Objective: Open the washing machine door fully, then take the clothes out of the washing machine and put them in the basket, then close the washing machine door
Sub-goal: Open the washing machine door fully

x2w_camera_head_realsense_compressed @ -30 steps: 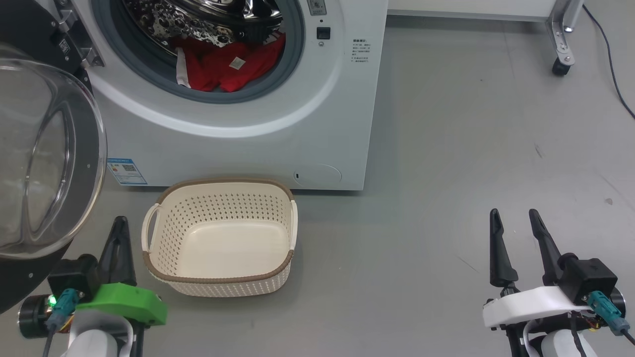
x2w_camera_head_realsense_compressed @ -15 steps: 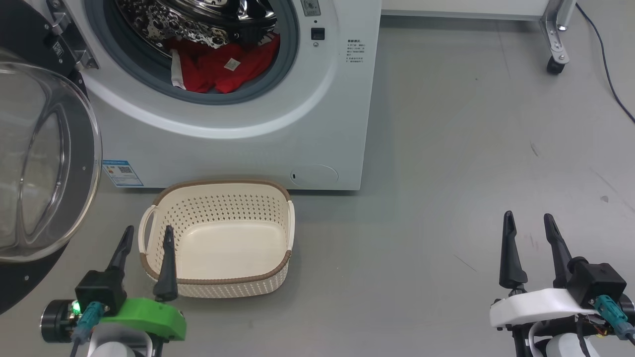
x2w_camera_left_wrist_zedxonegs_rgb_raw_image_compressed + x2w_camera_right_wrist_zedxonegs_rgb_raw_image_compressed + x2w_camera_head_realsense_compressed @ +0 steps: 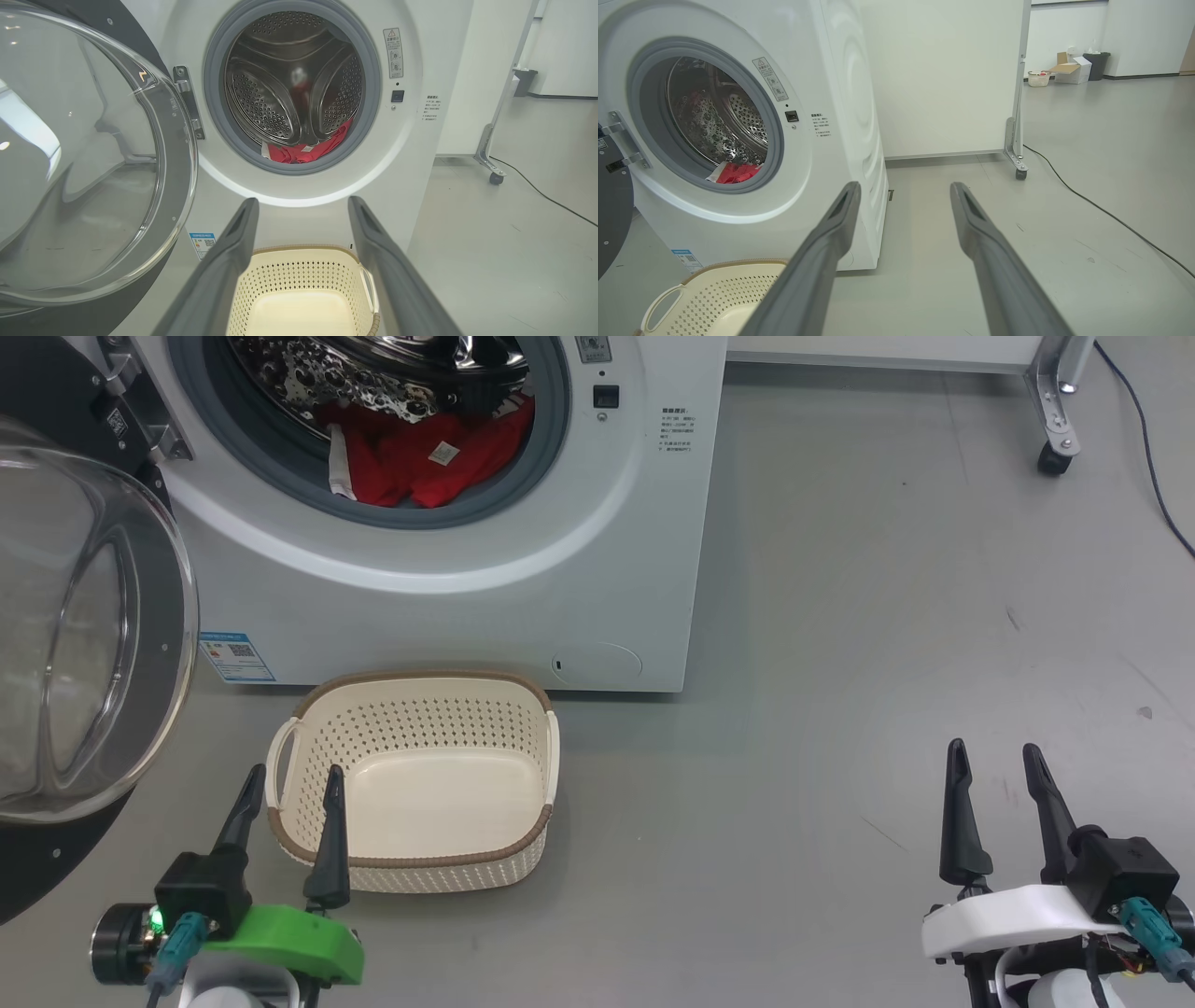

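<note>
The washing machine (image 3: pixel 597 569) (image 3: pixel 406 154) (image 3: pixel 840 93) stands at the top left of the head view. Its round glass door (image 3: pixel 84 635) (image 3: pixel 84 154) hangs swung open to the left. Red clothes (image 3: pixel 420 457) (image 3: pixel 306 150) (image 3: pixel 735 172) lie at the bottom of the steel drum. The cream basket (image 3: pixel 523 705) (image 3: pixel 299 275) (image 3: pixel 714 294) sits empty on the floor in front of the machine. My left gripper (image 3: pixel 294 784) (image 3: pixel 301 203) is open, low at the basket's near left corner, holding nothing. My right gripper (image 3: pixel 994 756) (image 3: pixel 903 189) is open over bare floor at the lower right.
A white panel on a castor frame (image 3: pixel 1055 457) (image 3: pixel 1020 172) stands to the right of the machine, and a black cable (image 3: pixel 1153 457) (image 3: pixel 1111 214) runs along the grey floor. Boxes and a small basket (image 3: pixel 1038 78) sit far back by the wall.
My left gripper has opened from shut and shifted right, from beside the door toward the basket's near left corner. The right gripper has shifted slightly. The head camera wobbled.
</note>
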`<state>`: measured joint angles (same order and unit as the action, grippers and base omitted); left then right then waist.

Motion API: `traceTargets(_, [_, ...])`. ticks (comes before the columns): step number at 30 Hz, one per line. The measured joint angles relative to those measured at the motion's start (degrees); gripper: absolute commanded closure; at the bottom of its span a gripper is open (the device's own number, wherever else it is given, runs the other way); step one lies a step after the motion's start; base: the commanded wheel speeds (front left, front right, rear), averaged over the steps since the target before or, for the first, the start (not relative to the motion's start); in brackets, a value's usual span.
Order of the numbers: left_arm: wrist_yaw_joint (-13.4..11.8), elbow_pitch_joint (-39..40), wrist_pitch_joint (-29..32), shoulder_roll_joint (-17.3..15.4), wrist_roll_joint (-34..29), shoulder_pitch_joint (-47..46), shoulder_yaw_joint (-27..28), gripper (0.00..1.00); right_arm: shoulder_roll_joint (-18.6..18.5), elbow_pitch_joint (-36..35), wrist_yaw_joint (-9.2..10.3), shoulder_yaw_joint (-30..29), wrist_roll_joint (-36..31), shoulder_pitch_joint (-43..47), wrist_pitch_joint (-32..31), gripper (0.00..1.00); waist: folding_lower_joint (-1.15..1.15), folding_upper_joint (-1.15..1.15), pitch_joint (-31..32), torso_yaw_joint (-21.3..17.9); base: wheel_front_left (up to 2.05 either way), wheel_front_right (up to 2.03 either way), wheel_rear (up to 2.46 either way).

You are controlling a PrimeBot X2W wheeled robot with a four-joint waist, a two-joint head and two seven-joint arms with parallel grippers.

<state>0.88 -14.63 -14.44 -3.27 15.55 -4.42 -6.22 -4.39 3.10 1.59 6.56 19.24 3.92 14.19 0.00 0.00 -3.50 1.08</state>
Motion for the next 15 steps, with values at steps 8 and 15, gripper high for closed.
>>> traceTargets(8, [0.0,0.6,0.0,0.1,0.0,0.2,-0.1,0.00,0.0,0.0,-0.44,0.1,-0.1,0.0,0.0,0.00,0.00,0.00,0.1,0.0,0.00,0.00,0.00])
traceTargets(15, [0.0,0.8,0.0,0.2,0.2,1.1,0.0,0.00,0.0,0.0,-0.51,0.1,-0.1,0.1,0.0,0.00,0.00,0.00,0.2,0.1,0.00,0.00,0.00])
